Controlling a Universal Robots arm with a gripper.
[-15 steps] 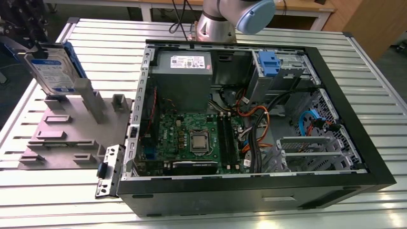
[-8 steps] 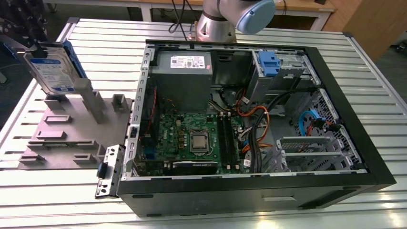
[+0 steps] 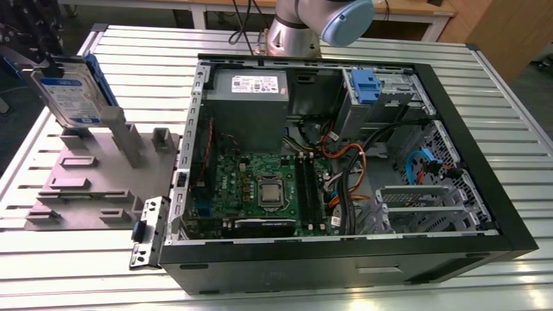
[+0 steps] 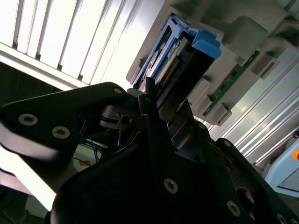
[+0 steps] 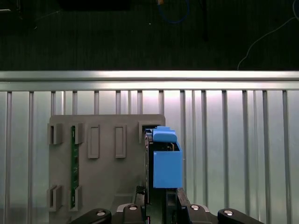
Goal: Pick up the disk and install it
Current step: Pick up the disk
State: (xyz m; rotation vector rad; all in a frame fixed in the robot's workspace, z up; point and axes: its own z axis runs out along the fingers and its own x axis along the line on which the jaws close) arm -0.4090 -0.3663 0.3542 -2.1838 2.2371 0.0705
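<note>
- A ribbed metal table (image 3: 484, 71) fills the scene, with dark floor beyond its far edge in the first wrist view.
- The gripper (image 5: 160, 199) is right at the near end of the disk (image 5: 167, 168) in both wrist views. It is clamped on the disk.
- The disk lies dead ahead of the gripper, at its 12 o'clock. It is seen edge-on, its blue rail running straight away from the gripper.
- In the exterior view the disk (image 3: 74, 94) hangs on end from the gripper, just above a grey holder plate (image 3: 87, 175). Its long axis is upright, leaning a little toward 11 o'clock, with the label facing the camera. By the look of it, the disk is already lifted out.
- The plate lies at 9 o'clock of the open computer case (image 3: 509, 214). The disk stands off the case's 10 o'clock corner, well apart from the blue latch (image 3: 364, 87) near the 1 o'clock corner.
- The arm's base (image 3: 294, 35) stands at 12 o'clock of the case.
</note>
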